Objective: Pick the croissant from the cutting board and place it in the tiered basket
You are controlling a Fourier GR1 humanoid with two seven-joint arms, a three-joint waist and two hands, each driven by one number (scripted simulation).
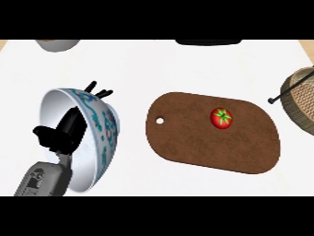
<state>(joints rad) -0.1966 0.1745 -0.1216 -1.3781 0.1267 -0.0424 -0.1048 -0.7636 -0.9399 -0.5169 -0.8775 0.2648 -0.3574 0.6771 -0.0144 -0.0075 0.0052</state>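
Note:
No croissant shows in the head view. On the brown cutting board [200, 143] at the centre lies a red tomato [221, 118] with a green stalk. The wicker tiered basket [309, 99] on its dark frame stands at the right edge, partly cut off. My left hand [65, 131] is at the left, inside a white bowl with a blue pattern [101, 133] that is tipped on its side. Its thumb lies within the bowl and its fingertips [96, 90] stick out behind the rim, so it grips the bowl's wall. My right hand is out of view.
At the top left another bowl [57, 44] is cut off by the edge. A dark object [208, 42] sits at the top centre. The white counter [186, 69] spreads between the board and these. Wooden surface shows at both top corners.

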